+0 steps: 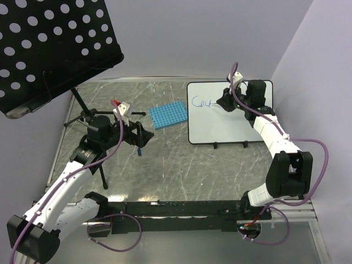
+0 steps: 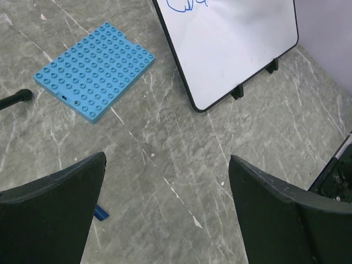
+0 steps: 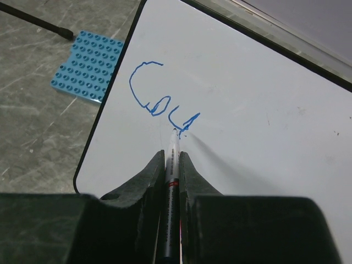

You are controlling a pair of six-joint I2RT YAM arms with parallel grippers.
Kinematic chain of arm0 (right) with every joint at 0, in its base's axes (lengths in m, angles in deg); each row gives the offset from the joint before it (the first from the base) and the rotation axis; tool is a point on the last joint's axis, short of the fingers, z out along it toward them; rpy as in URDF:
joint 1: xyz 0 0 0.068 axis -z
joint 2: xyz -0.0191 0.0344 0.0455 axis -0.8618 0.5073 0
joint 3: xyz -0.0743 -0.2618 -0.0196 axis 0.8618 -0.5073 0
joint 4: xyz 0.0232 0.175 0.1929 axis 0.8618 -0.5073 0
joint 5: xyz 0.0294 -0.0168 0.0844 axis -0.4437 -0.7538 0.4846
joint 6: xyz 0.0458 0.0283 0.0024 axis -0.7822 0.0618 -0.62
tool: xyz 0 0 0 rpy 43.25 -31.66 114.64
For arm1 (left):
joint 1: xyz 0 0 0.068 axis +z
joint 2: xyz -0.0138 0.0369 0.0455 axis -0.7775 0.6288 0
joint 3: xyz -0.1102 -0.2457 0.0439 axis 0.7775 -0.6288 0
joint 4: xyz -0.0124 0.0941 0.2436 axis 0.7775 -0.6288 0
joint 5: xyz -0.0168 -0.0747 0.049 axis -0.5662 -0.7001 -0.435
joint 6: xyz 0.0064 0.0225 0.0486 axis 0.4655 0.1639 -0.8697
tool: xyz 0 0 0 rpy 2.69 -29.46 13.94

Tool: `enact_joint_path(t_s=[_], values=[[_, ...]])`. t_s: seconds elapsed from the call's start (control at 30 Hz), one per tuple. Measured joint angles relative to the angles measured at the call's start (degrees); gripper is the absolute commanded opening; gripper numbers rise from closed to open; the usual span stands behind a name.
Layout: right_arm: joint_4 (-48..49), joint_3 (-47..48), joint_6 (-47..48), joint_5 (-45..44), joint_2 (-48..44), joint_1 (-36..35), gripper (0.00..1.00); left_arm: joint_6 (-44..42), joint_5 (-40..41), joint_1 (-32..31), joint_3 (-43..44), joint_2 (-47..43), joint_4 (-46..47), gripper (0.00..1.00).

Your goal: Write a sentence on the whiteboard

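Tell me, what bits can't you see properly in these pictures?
- sentence: left wrist view, cut off by the top edge.
- marker: right wrist view, its body hidden between the right gripper's fingers.
- small blue piece: left wrist view, mostly hidden behind a left gripper finger; too little shows to name it.

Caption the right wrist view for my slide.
Right gripper holds a marker, tip on the whiteboard beside the first blue letters.

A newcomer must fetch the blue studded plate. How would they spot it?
Find the whiteboard propped at the right of the table. Just left of it, the blue plate lies flat. It alone is covered in rows of round studs.
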Motion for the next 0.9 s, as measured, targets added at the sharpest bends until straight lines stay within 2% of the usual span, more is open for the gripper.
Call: enact_joint_path(t_s=[0.27, 0.9], values=[[-3.1, 1.9, 3.8, 0.2, 0.0, 0.0, 0.00, 0.0, 0.0, 0.0, 0.0, 0.0, 0.0, 0.97], [-2.2, 2.8, 5.4, -1.5, 0.0, -1.6, 0.00, 0.0, 0.0, 0.0, 0.0, 0.0, 0.0, 0.97]])
